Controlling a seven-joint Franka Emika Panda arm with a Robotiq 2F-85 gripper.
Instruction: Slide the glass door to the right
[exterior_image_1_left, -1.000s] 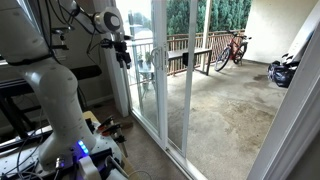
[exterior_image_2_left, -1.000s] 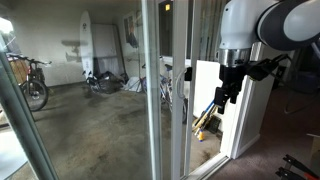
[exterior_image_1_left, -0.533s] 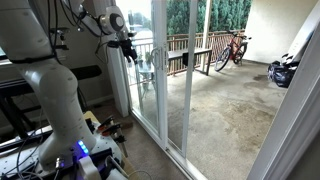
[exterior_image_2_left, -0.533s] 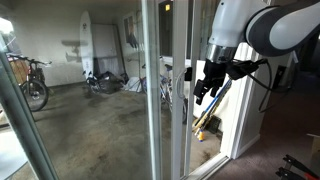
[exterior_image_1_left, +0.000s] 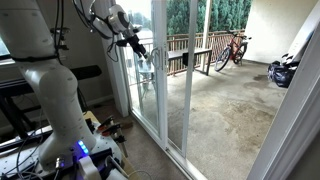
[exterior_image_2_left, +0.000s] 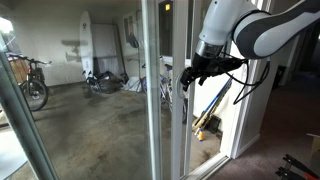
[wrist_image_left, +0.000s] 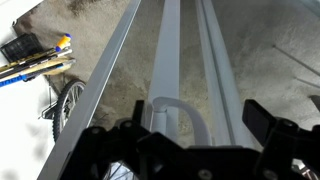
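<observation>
The glass door is a tall clear panel with a white edge stile (exterior_image_1_left: 162, 95), also visible in an exterior view (exterior_image_2_left: 176, 120). In the wrist view the stile (wrist_image_left: 168, 45) runs up the frame, with a white loop handle (wrist_image_left: 186, 108) low on it. My gripper (wrist_image_left: 195, 122) is open, with one black finger on each side of the handle. I cannot tell whether the fingers touch it. In both exterior views the gripper (exterior_image_1_left: 139, 50) (exterior_image_2_left: 189, 74) is at the stile at about chest height.
Outside is a concrete patio with a wooden railing (exterior_image_1_left: 190, 55), a bicycle (exterior_image_1_left: 232, 48) and a dark bag (exterior_image_1_left: 283, 70). A fixed white-framed panel (exterior_image_1_left: 128, 80) stands beside the door. Long-handled tools (exterior_image_2_left: 212, 108) lean near the wall. The robot base (exterior_image_1_left: 70, 150) has cables around it.
The arm has swung toward the door. The gripper has moved from open air beside the wall to the stile, where its fingers straddle the handle.
</observation>
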